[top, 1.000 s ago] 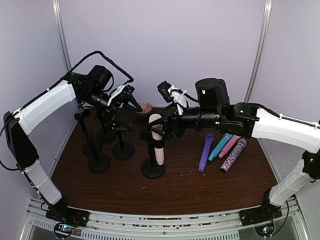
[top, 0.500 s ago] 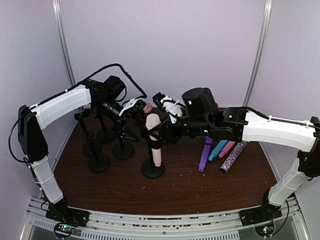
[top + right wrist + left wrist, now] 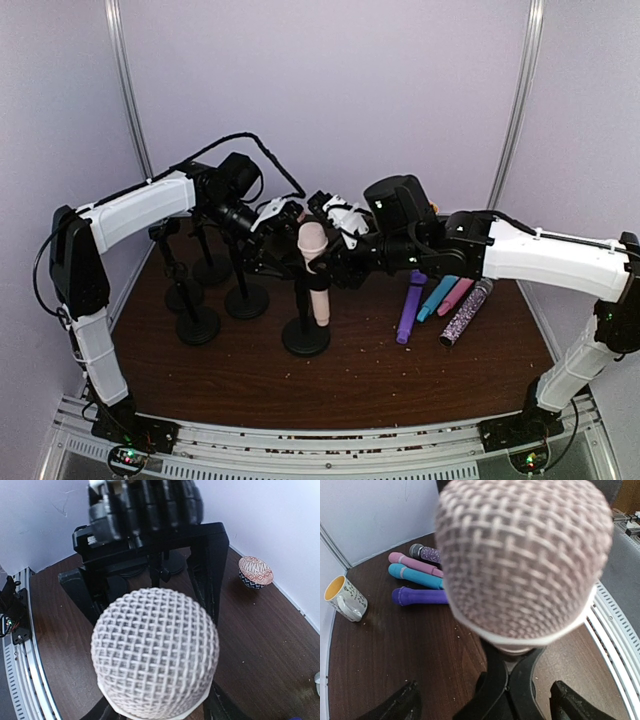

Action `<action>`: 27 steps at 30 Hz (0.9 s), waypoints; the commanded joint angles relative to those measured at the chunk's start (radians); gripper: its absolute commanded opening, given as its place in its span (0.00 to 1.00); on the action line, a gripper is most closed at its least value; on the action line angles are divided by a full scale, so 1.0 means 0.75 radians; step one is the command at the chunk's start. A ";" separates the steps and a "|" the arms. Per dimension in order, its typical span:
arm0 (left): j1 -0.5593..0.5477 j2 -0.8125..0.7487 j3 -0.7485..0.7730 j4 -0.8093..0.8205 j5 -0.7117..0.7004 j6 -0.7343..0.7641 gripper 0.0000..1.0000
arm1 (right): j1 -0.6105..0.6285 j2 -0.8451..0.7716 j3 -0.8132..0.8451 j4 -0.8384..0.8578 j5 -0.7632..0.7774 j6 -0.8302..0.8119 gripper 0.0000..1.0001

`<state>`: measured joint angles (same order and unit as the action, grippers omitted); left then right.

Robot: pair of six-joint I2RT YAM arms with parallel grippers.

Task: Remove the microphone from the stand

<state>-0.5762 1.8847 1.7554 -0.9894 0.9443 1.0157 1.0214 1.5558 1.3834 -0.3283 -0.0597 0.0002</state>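
A pale pink microphone [image 3: 313,268] stands upright in the clip of a black stand [image 3: 305,338] at the table's middle. Its mesh head fills the left wrist view [image 3: 525,555] and the right wrist view [image 3: 155,652]. My left gripper [image 3: 285,243] is open, its fingers [image 3: 395,707] wide on either side of the stand's clip [image 3: 510,687], just left of the head. My right gripper [image 3: 338,263] comes from the right. Its fingers [image 3: 220,709] are drawn in on the microphone body under the head, which hides the tips.
Purple [image 3: 411,303], teal [image 3: 438,292], pink [image 3: 458,292] and glittery [image 3: 467,311] microphones lie on the table to the right. Empty black stands [image 3: 197,325] stand at the left. A mug [image 3: 345,599] and a patterned bowl [image 3: 255,571] sit near the back wall.
My left arm swung right and down until its gripper reached the microphone head. My right gripper closed in from the right. The microphone stands about as upright as before.
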 commanded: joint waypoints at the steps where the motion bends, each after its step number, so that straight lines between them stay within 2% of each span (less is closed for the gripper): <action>1: -0.008 0.007 0.010 0.061 0.009 -0.025 0.91 | -0.051 -0.060 0.041 -0.046 -0.033 -0.074 0.52; 10: -0.021 0.003 0.008 -0.038 0.036 0.035 0.80 | -0.089 -0.054 0.089 -0.073 -0.068 -0.108 0.49; 15: -0.021 -0.033 -0.043 -0.055 0.029 0.037 0.73 | -0.080 -0.066 0.052 -0.014 -0.140 -0.065 0.60; 20: -0.021 -0.066 -0.095 -0.010 0.015 -0.035 0.68 | -0.061 -0.057 -0.008 0.056 -0.157 -0.043 0.63; 23: -0.021 -0.099 -0.148 0.080 -0.010 -0.101 0.61 | -0.062 -0.046 -0.028 0.088 -0.164 -0.026 0.62; 27: -0.022 -0.119 -0.171 0.166 -0.046 -0.185 0.47 | -0.059 -0.031 -0.026 0.106 -0.172 -0.019 0.59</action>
<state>-0.5892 1.8450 1.6413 -0.9634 0.9329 0.9615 0.9710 1.5410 1.3678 -0.2970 -0.1661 -0.0341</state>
